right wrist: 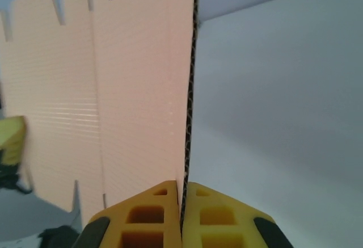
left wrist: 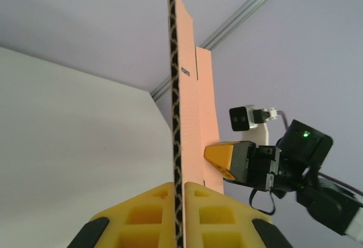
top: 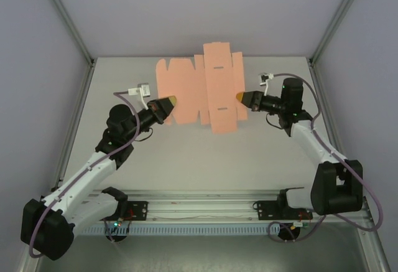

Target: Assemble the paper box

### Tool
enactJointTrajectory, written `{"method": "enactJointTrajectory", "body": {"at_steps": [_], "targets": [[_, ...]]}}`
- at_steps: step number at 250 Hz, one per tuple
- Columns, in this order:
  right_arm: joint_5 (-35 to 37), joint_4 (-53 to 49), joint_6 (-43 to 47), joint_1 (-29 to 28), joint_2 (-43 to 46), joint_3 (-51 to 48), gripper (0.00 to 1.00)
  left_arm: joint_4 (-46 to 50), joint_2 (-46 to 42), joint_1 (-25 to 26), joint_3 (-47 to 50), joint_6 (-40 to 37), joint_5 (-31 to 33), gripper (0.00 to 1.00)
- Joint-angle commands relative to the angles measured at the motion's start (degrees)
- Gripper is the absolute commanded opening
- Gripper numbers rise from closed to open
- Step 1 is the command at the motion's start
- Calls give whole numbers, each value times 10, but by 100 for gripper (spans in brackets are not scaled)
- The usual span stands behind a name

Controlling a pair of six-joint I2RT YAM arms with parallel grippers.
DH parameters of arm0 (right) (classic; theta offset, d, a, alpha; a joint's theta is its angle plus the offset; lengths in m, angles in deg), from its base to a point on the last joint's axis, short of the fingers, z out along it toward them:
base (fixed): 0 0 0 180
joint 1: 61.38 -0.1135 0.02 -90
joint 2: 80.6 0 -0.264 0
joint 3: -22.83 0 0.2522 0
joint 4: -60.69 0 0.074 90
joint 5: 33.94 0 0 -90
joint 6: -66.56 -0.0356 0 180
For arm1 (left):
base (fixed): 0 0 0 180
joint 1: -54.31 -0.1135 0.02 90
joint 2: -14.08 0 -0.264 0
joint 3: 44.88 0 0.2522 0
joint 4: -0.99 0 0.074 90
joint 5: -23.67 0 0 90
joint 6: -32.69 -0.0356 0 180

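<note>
While both arms stretch away from the near edge of the table (top: 186,160) toward 12 o'clock, each one has a side of the paper box (top: 205,88) in its grip. The left gripper (top: 169,103) comes in from about 8 o'clock and is closed tight on the sheet's left flap. In the left wrist view its yellow fingers (left wrist: 150,205) press on either side of the card's corrugated edge. The right gripper (top: 240,97) comes in from about 3 o'clock and is clamped on the right edge, its fingers (right wrist: 212,202) meeting on the card. The paper box is a flat, unfolded salmon-pink sheet with notched flaps and two small slots. It spans the gap between the two grippers toward 12 o'clock, well above the table. In the top view its far flap crosses the table's far edge.
</note>
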Motion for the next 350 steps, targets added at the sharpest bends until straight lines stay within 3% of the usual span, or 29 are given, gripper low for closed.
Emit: {"method": "enactJointTrajectory", "body": {"at_steps": [1, 18, 44, 63, 88, 107, 143, 174, 198, 216, 248, 297, 350], "targets": [[225, -184, 155, -49, 15, 52, 0, -3, 10, 0, 7, -21, 19, 15], [276, -220, 183, -68, 2, 72, 0, 55, 11, 1, 11, -33, 70, 59], [279, -233, 221, -72, -18, 72, 0, 148, 3, 1, 26, -50, 173, 100], [287, -253, 256, -80, -43, 76, 0, 219, -7, 1, 37, -48, 254, 100], [305, -282, 286, -86, -90, 96, 0, 293, -22, 0, 43, -48, 308, 100], [351, -289, 310, -103, -120, 117, 0, 326, -34, 0, 42, -51, 318, 100], [473, -233, 467, -167, -144, 109, 0, 319, -33, 1, 32, -62, 286, 100], [598, -109, 638, -220, -174, 65, 0, 279, -2, 0, 7, -72, 232, 100], [759, 52, 787, -273, -224, 18, 0, 269, 32, -1, -30, -76, 220, 100], [817, 166, 873, -296, -258, -11, 0, 282, 65, -3, -70, -83, 211, 100], [802, 271, 900, -319, -262, -46, 0, 294, 131, -7, -139, -91, 178, 100], [708, 299, 856, -328, -204, -75, 0, 275, 238, -17, -234, -94, 89, 100], [694, 289, 864, -331, -195, -71, 0, 309, 374, -24, -365, -95, -34, 100]]}}
